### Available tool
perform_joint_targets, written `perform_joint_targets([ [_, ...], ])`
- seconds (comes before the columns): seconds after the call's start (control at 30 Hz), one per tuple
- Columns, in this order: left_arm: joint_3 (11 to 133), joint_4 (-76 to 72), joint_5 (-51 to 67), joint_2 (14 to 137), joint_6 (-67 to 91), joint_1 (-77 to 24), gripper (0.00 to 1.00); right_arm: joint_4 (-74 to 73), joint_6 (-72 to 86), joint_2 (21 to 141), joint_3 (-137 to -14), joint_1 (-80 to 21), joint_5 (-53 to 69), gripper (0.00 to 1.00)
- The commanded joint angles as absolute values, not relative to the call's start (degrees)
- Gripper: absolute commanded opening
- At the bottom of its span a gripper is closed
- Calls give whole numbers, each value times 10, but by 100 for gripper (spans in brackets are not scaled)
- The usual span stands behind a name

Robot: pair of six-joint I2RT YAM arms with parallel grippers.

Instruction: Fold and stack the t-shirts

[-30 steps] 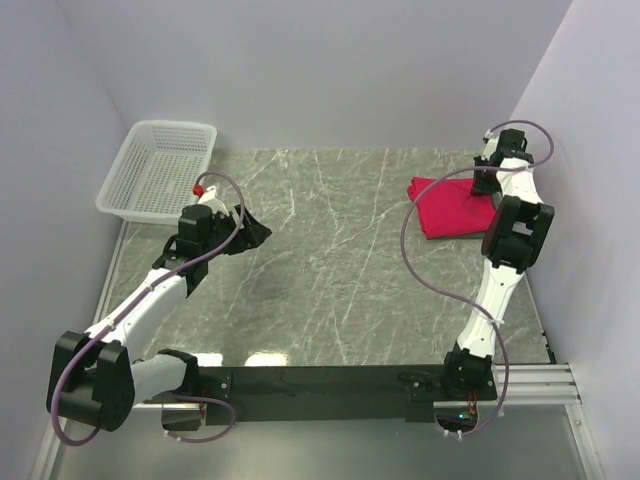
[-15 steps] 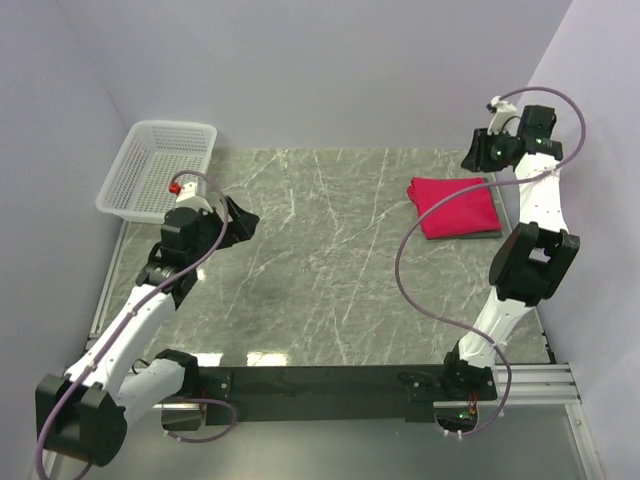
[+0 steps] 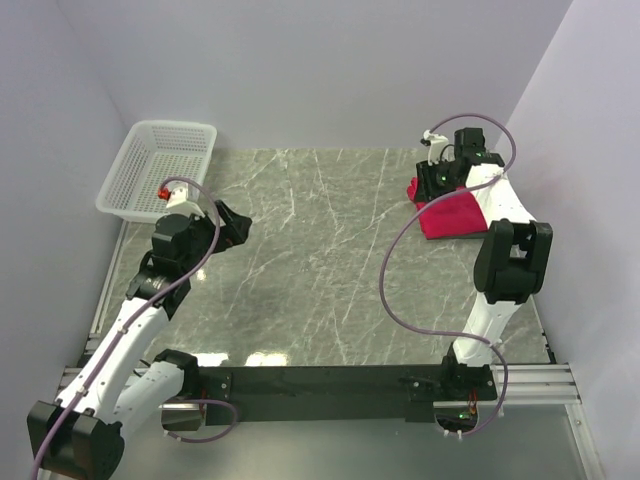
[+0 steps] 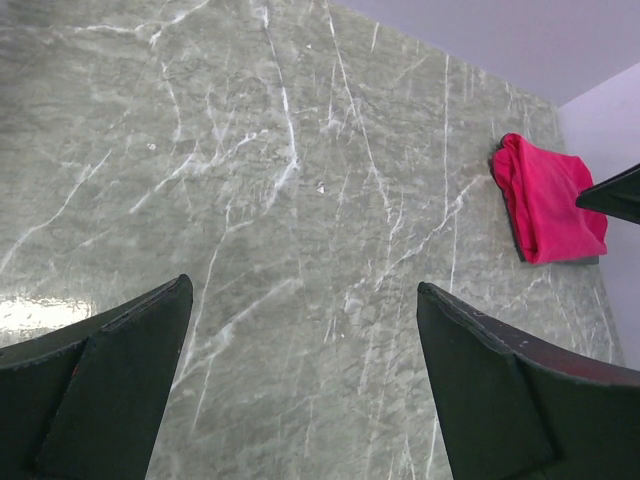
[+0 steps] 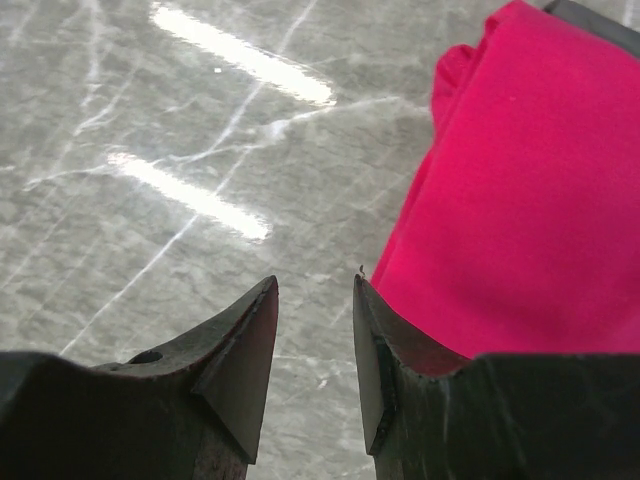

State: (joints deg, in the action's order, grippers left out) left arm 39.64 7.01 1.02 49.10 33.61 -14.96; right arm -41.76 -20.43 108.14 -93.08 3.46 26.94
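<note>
One crimson t-shirt (image 5: 530,190), folded into a thick pad, lies on a dark grey folded cloth just right of the right hand (image 5: 315,290). That hand's jaws are slightly parted, with nothing between them. The left hand (image 4: 303,287) gapes wide and empty, well away from the shirt. It looks like soft, light, floppy cloth. Best to pinch the near folded edge through every layer, or it may droop and unfold.
</note>
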Motion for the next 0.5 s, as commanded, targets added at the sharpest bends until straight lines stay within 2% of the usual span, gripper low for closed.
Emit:
perform_joint_targets([
  [0.0,403,75,2,468,326,-147,99,-390,-198,1052,-928,25,227,43],
  [0.47,418,117,2,441,324,-147,99,-330,-197,992,-880,12,192,42],
])
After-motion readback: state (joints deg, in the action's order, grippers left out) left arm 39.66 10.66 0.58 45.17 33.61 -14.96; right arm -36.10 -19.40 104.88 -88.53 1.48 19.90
